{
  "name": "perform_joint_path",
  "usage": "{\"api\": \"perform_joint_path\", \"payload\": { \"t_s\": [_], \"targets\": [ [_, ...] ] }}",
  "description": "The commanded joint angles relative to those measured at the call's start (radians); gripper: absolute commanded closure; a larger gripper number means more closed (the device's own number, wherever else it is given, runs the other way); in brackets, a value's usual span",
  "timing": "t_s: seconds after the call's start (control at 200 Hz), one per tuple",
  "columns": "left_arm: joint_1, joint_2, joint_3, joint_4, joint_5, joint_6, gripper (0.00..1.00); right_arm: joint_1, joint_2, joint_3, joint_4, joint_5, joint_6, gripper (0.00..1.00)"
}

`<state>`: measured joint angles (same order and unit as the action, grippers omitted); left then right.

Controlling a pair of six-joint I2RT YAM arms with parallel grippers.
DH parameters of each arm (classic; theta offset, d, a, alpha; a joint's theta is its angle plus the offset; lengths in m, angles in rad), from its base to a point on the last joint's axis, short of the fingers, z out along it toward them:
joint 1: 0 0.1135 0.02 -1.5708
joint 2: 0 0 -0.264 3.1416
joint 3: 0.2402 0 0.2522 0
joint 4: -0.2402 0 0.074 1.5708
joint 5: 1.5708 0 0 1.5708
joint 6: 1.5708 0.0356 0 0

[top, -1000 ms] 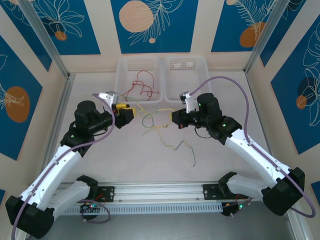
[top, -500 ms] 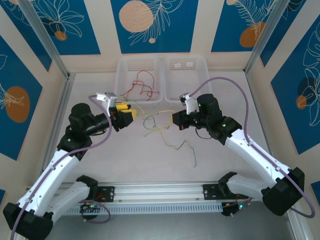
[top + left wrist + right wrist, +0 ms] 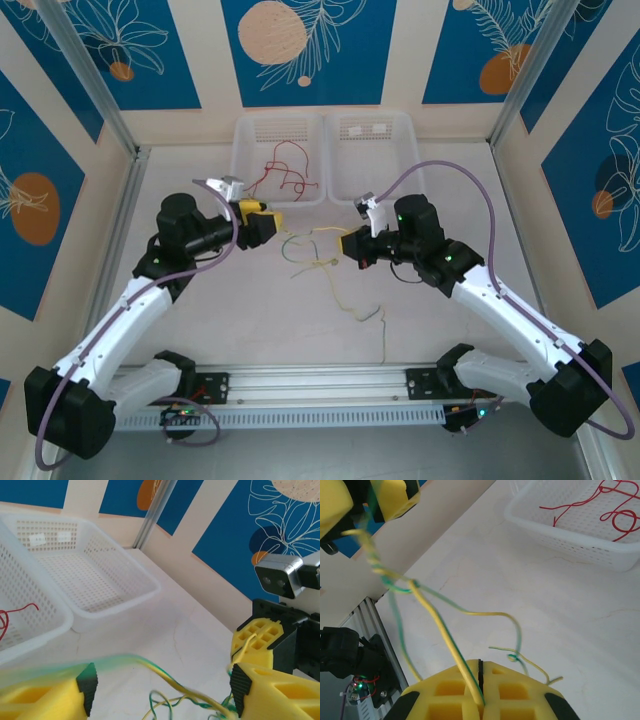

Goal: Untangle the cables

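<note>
Separation of the thin kinked yellow-green cables (image 3: pixel 444 637) is judged to be the step in hand. The bundle is held over the middle of the pale marbled tabletop (image 3: pixel 250 300), between the two grippers, with a loose tail trailing toward the near right. The right gripper (image 3: pixel 348 242) is closed, its yellow foam fingers (image 3: pixel 520 695) pressed together on one yellow strand. The left gripper (image 3: pixel 268 224) is seen with its fingers (image 3: pixel 45 697) standing apart; a strand is draped across the gap but not clamped. In the right wrist view a twist of strands is seen just before the left gripper, and a small knot lower down.

The task is judged partly done. For the next move, the left fingers would need to be closed on a strand other than the one held at the right. A slow pull apart would then be called for, so that the twist is opened rather than tightened.

Two white perforated plastic baskets are set at the far edge. In the left basket (image 3: pixel 238 165) thin red cables (image 3: pixel 287 177) are laid; in the right basket (image 3: pixel 370 160) no cable can be made out.
</note>
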<state>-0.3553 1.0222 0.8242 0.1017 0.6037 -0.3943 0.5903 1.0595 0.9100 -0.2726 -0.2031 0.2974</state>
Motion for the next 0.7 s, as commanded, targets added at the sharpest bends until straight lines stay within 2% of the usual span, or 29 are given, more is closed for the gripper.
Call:
{"api": "perform_joint_path", "payload": {
  "t_s": [0.0, 0.105, 0.14, 0.19, 0.295, 0.395, 0.485, 0.55, 0.615, 0.695],
  "targets": [
    [0.009, 0.024, 0.049, -0.011, 0.039, -0.011, 0.25, 0.010, -0.024, -0.017, 0.058, -0.002, -0.001, 1.00],
    [0.009, 0.010, 0.024, 0.012, 0.009, -0.015, 0.27, 0.010, -0.024, -0.013, 0.059, 0.045, 0.014, 1.00],
    [0.009, 0.005, 0.017, 0.020, 0.010, -0.015, 0.30, 0.009, -0.024, -0.011, 0.060, 0.043, 0.017, 1.00],
    [0.008, 0.005, 0.015, 0.020, 0.017, -0.011, 0.40, 0.012, -0.023, -0.009, 0.068, 0.034, 0.021, 1.00],
    [-0.001, 0.001, 0.012, 0.019, 0.050, 0.009, 0.42, 0.023, -0.011, -0.003, 0.069, 0.032, 0.019, 1.00],
    [-0.004, -0.002, 0.002, 0.019, 0.043, 0.014, 0.63, 0.039, -0.007, -0.006, 0.085, 0.028, 0.014, 1.00],
    [-0.005, -0.007, -0.008, 0.038, 0.037, 0.006, 0.86, 0.057, 0.001, -0.007, 0.096, 0.041, 0.008, 1.00],
    [-0.007, -0.013, -0.011, 0.030, 0.018, 0.006, 0.90, 0.060, 0.003, -0.005, 0.093, 0.066, 0.014, 1.00],
    [-0.006, -0.023, -0.013, 0.022, 0.002, 0.009, 1.00, 0.060, 0.002, -0.003, 0.086, 0.094, 0.018, 1.00],
    [-0.007, -0.042, -0.010, -0.014, -0.027, 0.025, 1.00, 0.059, -0.001, 0.004, 0.061, 0.142, 0.021, 1.00]
  ]
}}
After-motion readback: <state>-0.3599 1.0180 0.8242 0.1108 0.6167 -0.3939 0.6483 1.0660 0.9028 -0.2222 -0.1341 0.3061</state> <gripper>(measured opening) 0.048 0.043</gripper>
